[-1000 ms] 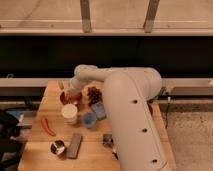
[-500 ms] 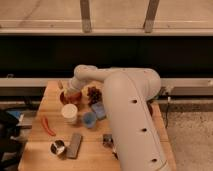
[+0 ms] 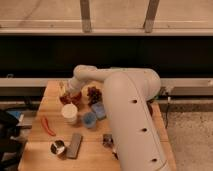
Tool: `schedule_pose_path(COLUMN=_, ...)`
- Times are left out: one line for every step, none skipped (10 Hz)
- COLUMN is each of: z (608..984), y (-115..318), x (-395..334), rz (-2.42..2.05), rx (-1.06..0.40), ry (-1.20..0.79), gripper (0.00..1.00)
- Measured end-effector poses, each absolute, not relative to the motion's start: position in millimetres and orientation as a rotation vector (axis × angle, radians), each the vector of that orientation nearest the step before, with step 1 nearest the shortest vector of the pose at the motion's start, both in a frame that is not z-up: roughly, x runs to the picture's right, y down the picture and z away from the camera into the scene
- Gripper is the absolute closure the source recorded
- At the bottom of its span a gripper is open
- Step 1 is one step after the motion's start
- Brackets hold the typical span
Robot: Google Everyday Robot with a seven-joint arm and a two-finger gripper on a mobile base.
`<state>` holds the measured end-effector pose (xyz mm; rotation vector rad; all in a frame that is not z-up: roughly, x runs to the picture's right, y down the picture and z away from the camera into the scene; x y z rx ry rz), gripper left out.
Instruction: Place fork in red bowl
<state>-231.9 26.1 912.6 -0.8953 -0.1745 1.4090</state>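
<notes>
The gripper has opened wider but stays over the red bowl, its hold impossible to tell.

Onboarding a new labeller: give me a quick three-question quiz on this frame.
1. True or false: the gripper is at the red bowl, toward the wooden table's far side.
2. What stands directly nearer the camera than the red bowl? A white cup; B kettle; C plate.
3. What colour is the long thin object near the table's left edge?
Key: 1 true; 2 A; 3 red.
</notes>
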Motion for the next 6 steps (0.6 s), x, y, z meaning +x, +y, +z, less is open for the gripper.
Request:
schedule_pose_path(z=913.1, y=26.7, x=-232.3, rz=1.408, rx=-0.897, ry=-0.175, gripper=0.42)
schedule_pose_path(z=913.1, y=27.3, x=-233.9, rz=1.407, rx=-0.900, ry=-0.177, gripper=0.42)
schedule_pose_path(z=913.9, y=27.5, x=-233.8, rz=1.407, rx=-0.902, ry=-0.177, gripper=0.42)
schedule_pose_path(z=915.3, y=28.3, x=-233.4, rz=1.408, rx=-0.904, ry=-0.175, gripper=0.42)
schedule_pose_path(z=916.8, y=29.1, x=-233.7, rz=1.409, rx=-0.908, ry=-0.174, gripper=0.42)
schedule_pose_path(z=917.6, y=30.1, x=-234.1, rz=1.409, rx=-0.909, ry=-0.172, gripper=0.42)
